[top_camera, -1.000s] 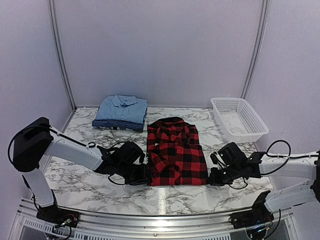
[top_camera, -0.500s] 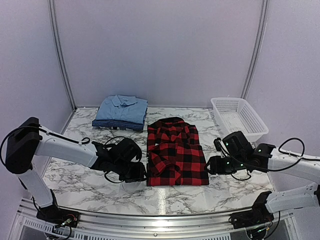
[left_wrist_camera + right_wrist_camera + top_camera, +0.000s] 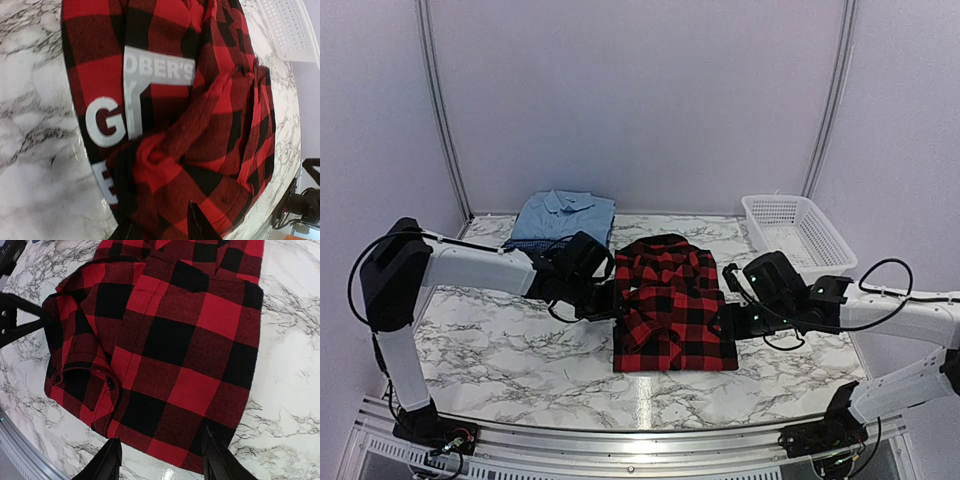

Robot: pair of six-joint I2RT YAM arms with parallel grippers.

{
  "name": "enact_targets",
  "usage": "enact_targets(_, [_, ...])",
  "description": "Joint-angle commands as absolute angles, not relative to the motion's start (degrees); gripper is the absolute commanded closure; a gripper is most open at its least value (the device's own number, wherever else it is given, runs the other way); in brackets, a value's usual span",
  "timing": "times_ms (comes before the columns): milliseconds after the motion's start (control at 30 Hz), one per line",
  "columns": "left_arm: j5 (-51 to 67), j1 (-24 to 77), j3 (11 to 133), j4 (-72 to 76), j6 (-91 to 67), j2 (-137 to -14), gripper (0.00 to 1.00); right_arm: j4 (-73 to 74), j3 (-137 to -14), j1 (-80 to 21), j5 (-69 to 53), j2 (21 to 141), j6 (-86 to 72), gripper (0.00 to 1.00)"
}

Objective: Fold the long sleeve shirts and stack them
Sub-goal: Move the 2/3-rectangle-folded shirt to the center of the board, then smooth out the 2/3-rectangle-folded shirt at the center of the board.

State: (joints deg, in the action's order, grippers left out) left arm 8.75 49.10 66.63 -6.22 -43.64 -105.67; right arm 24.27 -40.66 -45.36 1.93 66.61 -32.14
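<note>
The red-and-black plaid shirt [image 3: 670, 308] lies folded flat in the middle of the table. In the left wrist view [image 3: 200, 115] it shows white block letters [image 3: 102, 122] and a bunched fold of sleeve. My left gripper [image 3: 610, 300] is at the shirt's left edge, its jaws apart over the plaid cloth [image 3: 160, 222]. My right gripper [image 3: 725, 322] is at the shirt's right edge, open and empty above the middle of that edge. The light blue collared shirt [image 3: 565, 214] lies folded on the dark blue checked one [image 3: 545, 247] at the back left.
A white mesh basket [image 3: 798, 237] stands at the back right, and its corner shows in the left wrist view [image 3: 287, 25]. Bare marble table [image 3: 500, 350] lies left and in front of the plaid shirt. The left arm shows in the right wrist view [image 3: 15, 320].
Both grippers have moved from the plaid shirt's near corners, away from me, to its mid sides. The shirt lies in the same place.
</note>
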Motion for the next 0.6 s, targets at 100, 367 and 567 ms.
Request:
enact_targets(100, [13.62,46.53,76.32,-5.98,-40.97,-113.00,0.75,21.01,-44.88,-49.43,4.53,70.69,-29.83,0.50])
enact_targets(367, [14.30,44.49,79.45,-5.82,-42.38,-114.80,0.86,19.76,-48.19,-55.08,7.76,74.91,-25.99,0.51])
enact_targets(567, [16.42,43.04,84.30,-5.52,-43.20,-118.74,0.86,18.02,-52.33,-58.78,9.96,81.55,-22.90,0.52])
